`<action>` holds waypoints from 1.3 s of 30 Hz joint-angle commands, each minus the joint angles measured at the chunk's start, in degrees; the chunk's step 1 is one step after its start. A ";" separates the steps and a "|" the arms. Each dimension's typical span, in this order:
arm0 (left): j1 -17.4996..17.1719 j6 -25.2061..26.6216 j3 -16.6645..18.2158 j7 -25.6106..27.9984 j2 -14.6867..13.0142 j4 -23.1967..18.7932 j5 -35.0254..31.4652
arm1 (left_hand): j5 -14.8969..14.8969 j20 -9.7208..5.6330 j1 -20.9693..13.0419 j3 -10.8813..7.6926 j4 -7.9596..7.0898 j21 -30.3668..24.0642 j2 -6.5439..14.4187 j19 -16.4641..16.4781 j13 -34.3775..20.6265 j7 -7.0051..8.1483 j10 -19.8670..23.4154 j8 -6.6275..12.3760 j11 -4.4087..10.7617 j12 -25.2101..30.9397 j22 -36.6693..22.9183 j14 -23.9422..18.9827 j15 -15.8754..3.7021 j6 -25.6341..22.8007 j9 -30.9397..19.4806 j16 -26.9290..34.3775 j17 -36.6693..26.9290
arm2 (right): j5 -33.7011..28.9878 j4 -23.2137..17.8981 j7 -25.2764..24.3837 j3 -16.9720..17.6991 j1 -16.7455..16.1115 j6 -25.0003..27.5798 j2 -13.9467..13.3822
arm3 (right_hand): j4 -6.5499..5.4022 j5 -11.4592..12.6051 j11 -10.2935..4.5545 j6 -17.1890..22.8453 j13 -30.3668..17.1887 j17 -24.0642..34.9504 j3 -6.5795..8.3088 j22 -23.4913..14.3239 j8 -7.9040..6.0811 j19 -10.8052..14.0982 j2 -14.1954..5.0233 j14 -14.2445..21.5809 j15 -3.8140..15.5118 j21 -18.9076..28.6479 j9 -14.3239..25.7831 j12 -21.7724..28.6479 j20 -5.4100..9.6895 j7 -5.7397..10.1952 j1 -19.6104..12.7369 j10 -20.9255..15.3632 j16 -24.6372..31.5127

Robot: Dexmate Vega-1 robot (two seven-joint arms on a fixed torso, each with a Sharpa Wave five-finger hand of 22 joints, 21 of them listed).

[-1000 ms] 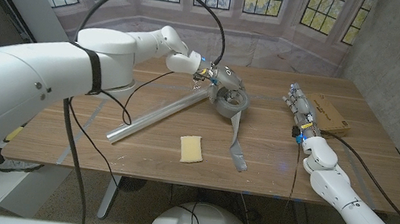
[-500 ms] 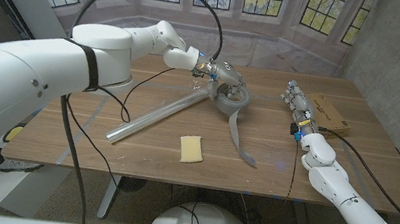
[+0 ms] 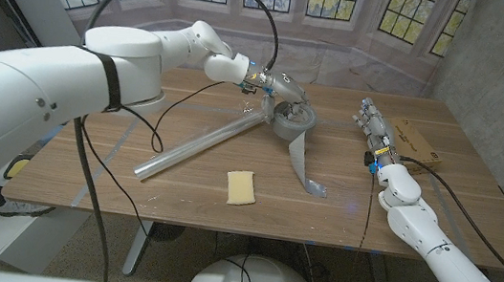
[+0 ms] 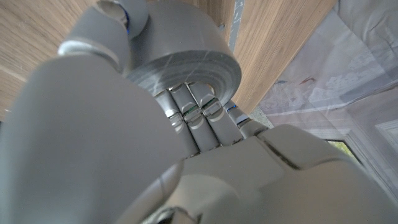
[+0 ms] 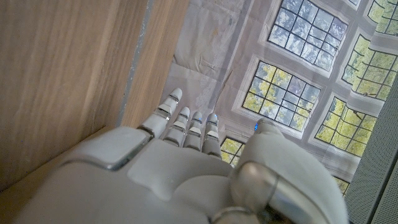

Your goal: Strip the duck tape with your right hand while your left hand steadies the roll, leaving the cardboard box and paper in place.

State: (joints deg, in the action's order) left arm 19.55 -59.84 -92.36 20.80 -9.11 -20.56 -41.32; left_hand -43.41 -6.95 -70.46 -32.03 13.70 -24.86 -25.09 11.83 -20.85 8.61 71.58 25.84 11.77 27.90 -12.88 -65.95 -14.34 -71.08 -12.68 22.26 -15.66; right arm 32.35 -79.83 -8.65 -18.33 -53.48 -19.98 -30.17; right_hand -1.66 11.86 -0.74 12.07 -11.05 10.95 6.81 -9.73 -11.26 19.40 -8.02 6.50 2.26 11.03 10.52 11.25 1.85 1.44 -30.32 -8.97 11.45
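Left robot hand (image 4: pixel 186 124) apparently inside roll (image 4: pixel 186 59)

The left hand (image 3: pixel 278 88) has lifted the tape roll (image 3: pixel 294 119) (its loose strip (image 3: pixel 304 166) swung right).

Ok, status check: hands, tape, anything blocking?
Left hand grips the tape roll. Right hand open, beside the cardboard box. Stripped tape tail hangs from the roll. Nothing between right hand and tail.
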 commanded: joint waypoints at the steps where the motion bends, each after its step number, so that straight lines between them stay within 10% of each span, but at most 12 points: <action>1: -0.76 -3.80 4.14 -10.94 -1.19 -0.54 8.83 | -0.06 0.16 -29.58 -3.36 -2.71 -0.73 25.99 -0.19 -20.85 -4.64 7.57 35.01 -0.12 9.63 -1.66 -6.91 1.21 -5.23 -26.21 2.14 -8.68 | -0.65 -0.76 -0.33 -0.13 0.20 0.29 -0.34 | 0.27 0.00 0.05 0.56 -0.19 0.18 0.18 -0.13 0.19 0.12 -0.25 0.51 2.21 0.06 0.17 0.03 0.28 0.15 -0.01 -0.58 -0.07; 39: -6.30 4.99 24.11 -69.39 1.31 -1.27 38.18 | 0.53 0.93 -29.36 -6.23 -2.75 -4.06 24.65 -1.52 -21.38 -4.11 7.06 33.40 -0.27 10.22 -1.58 -6.74 1.32 -5.38 -22.06 3.08 -10.42 | -1.06 -2.47 -1.00 -0.05 -1.83 -0.40 -0.31 | 0.57 -0.05 -0.06 0.55 -0.19 0.16 0.42 -0.13 0.19 0.14 -0.20 0.50 2.18 0.06 0.17 0.02 0.27 0.17 0.10 -0.60 -0.10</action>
State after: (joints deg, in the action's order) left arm 14.30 -60.36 -73.23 -33.93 -9.36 -21.78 -9.00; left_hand -42.46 -5.91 -70.46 -33.43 15.10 -27.95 -25.09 10.58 -20.85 8.67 71.90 26.18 11.45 27.90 -12.88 -65.95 -14.34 -71.15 -12.68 23.49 -15.66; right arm 31.29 -82.43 -9.79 -18.29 -55.04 -19.80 -30.80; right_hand -1.32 11.90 -0.74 12.07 -11.05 10.95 7.15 -9.73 -11.26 19.40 -8.02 6.47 2.23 11.03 10.52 11.25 1.84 1.43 -30.32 -8.97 11.45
